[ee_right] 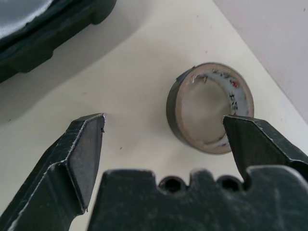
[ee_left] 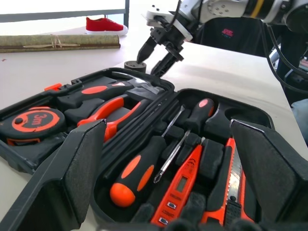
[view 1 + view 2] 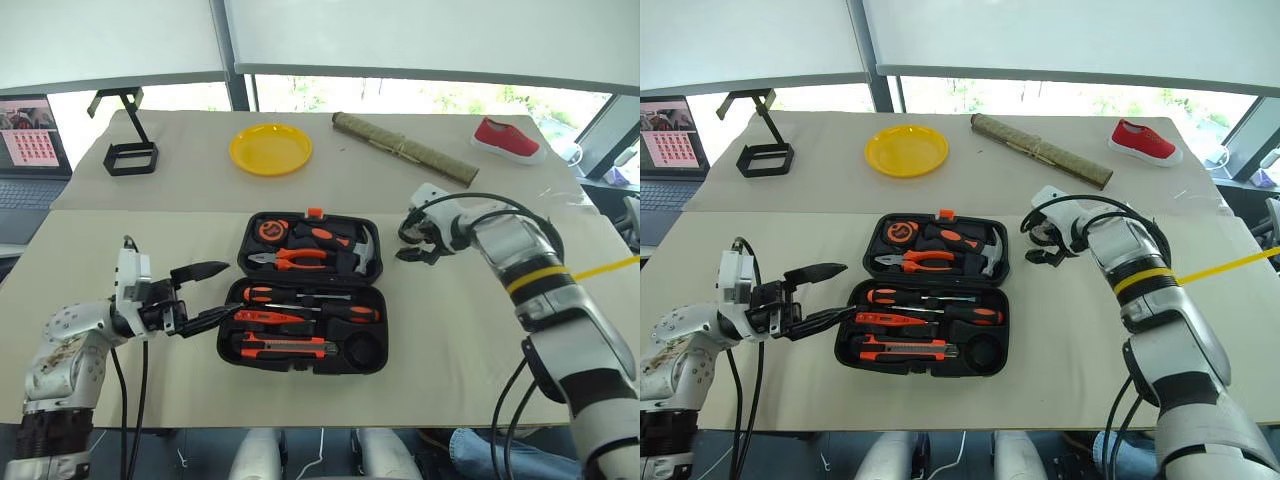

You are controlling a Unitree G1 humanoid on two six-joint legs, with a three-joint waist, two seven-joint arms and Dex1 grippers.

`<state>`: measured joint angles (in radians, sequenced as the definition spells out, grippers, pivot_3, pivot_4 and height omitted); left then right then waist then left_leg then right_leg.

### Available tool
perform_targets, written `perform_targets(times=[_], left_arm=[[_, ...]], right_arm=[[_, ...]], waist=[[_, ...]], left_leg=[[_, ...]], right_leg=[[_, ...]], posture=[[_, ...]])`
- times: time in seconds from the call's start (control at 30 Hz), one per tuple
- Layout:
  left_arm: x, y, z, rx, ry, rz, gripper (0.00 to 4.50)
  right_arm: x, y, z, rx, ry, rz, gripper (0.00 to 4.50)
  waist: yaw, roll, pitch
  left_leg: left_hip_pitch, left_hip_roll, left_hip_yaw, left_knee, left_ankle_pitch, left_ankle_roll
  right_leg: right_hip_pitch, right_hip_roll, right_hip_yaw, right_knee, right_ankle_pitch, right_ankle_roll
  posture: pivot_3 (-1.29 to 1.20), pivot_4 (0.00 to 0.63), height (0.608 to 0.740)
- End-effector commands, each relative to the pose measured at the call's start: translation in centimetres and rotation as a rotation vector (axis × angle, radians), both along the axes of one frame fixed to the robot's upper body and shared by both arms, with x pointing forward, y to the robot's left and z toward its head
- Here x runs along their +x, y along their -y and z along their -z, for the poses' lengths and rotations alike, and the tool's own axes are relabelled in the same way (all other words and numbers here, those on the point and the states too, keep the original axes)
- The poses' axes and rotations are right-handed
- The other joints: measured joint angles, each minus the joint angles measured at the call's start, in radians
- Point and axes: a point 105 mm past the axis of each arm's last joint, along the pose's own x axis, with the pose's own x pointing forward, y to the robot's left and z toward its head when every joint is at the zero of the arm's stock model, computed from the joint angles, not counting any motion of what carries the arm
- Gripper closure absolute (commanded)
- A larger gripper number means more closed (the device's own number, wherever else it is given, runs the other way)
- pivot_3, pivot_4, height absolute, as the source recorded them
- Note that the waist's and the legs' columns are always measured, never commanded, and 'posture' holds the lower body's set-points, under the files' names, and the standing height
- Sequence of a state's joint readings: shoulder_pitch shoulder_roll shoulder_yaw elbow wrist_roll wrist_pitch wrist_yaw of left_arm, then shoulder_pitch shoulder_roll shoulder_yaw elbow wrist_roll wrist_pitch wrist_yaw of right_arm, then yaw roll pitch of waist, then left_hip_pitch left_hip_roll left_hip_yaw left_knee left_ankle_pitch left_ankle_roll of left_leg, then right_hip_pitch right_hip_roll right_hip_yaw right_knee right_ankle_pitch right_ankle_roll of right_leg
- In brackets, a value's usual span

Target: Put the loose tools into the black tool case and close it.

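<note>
**Right hand over the roll, case lying open**

Our right hand [image 3: 415,243] hangs above the counter [image 3: 470,340] just beside the far right corner of the black tool case [image 3: 232,290], fingers spread wide and pointing down. From its wrist we see the small dark round roll [image 1: 210,107] lying flat on the counter below, one fingertip [image 1: 245,134] over the roll's rim and the other well off to its side; we cannot tell whether any finger touches it. The left wrist view shows the roll [image 2: 135,66] on the counter just behind the case's far edge.

Our left hand [image 3: 207,293] is held level at the case's left side, its two fingers apart and empty, the lower one reaching to the case's edge.

The case lies open and flat. Its near half holds two orange-and-black-handled screwdrivers [image 3: 262,294], the slim all-orange screwdriver [image 3: 270,317] and the utility knife [image 3: 285,347], with a round slot [image 3: 364,349] at the near right corner. Its far half carries the pliers [image 3: 290,259], the hammer [image 3: 364,252] and a tape measure [image 3: 272,230].
</note>
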<state>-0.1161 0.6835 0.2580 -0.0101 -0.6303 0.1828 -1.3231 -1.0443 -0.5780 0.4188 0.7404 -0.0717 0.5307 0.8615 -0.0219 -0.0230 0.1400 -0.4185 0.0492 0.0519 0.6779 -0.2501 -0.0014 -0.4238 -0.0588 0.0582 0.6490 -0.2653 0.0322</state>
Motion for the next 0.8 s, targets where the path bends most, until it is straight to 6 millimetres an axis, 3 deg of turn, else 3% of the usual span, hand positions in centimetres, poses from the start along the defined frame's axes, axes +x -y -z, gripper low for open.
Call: perform_targets(times=[0.03, 0.2, 0.37, 0.5, 0.63, 0.67, 0.73, 0.8], left_arm=[[0.1, 0.0, -1.2, 0.014, 0.055, 0.014, 0.0], [0.4, 0.2, -1.3, 0.02, 0.062, 0.038, 0.0], [0.1, 0.1, -1.3, 0.027, 0.078, 0.07, 0.0], [-0.5, 0.2, -0.8, 0.04, 0.081, 0.108, 0.0], [-1.2, 0.2, -0.3, 0.078, 0.099, 0.153, 0.0], [-1.9, -0.3, 0.5, 0.125, 0.098, 0.185, 0.0], [-2.7, -1.0, 1.5, 0.188, 0.084, 0.224, 0.0], [-3.2, -1.4, 1.9, 0.201, 0.059, 0.235, 0.0]], right_arm=[[0.9, 0.0, -0.5, -0.009, 0.028, -0.001, 1.0], [1.3, 0.3, 0.0, -0.021, 0.028, -0.005, 2.73], [1.5, -0.1, -1.3, 0.042, 0.082, -0.062, 4.45], [0.2, -1.5, -3.9, 0.131, 0.137, -0.274, 4.45], [-4.1, -4.0, -7.2, 0.34, 0.038, -0.476, 4.45], [-7.3, -5.3, -7.5, 0.365, -0.051, -0.57, 4.45], [-12.5, -7.1, -6.7, 0.373, -0.219, -0.681, 4.45], [-15.4, -8.1, -4.9, 0.36, -0.301, -0.678, 4.45]], waist=[[-0.001, 0.0, 0.0], [-0.002, 0.0, 0.0], [-0.003, 0.0, 0.0], [-0.004, 0.0, 0.0], [-0.001, 0.001, 0.0], [-0.001, 0.001, 0.0], [0.007, 0.001, 0.0], [0.008, 0.001, 0.0]], left_leg=[[0.0, 0.0, 0.0, 0.0, 0.0, 0.0], [0.002, 0.0, 0.0, 0.0, 0.0, 0.0], [0.002, 0.0, 0.001, 0.0, 0.0, 0.0], [0.002, 0.0, 0.001, -0.001, 0.0, 0.0], [0.002, 0.0, 0.001, -0.001, 0.0, 0.0], [0.002, 0.0, 0.001, -0.001, 0.0, 0.0], [0.002, 0.001, 0.001, -0.001, 0.0, 0.0], [0.004, 0.002, 0.0, -0.001, -0.003, 0.004]], right_leg=[[0.0, 0.0, 0.0, 0.0, 0.0, 0.0], [0.002, 0.0, 0.0, 0.001, 0.0, 0.0], [0.002, 0.0, 0.0, 0.001, 0.0, 0.0], [0.001, 0.0, 0.001, 0.001, 0.0, 0.0], [0.001, 0.0, 0.001, 0.001, 0.0, 0.0], [0.001, 0.0, 0.001, 0.002, 0.0, 0.0], [0.001, 0.0, 0.001, 0.002, 0.0, 0.0], [0.001, 0.0, 0.0, 0.003, 0.0, 0.0]], posture=[[0.0, 0.15, 0.74], [0.0, 0.15, 0.74], [0.0, 0.15, 0.74], [0.0, 0.15, 0.74], [0.0, 0.15, 0.74], [0.0, 0.15, 0.74], [0.0, 0.15, 0.74], [0.0, 0.15, 0.74]])
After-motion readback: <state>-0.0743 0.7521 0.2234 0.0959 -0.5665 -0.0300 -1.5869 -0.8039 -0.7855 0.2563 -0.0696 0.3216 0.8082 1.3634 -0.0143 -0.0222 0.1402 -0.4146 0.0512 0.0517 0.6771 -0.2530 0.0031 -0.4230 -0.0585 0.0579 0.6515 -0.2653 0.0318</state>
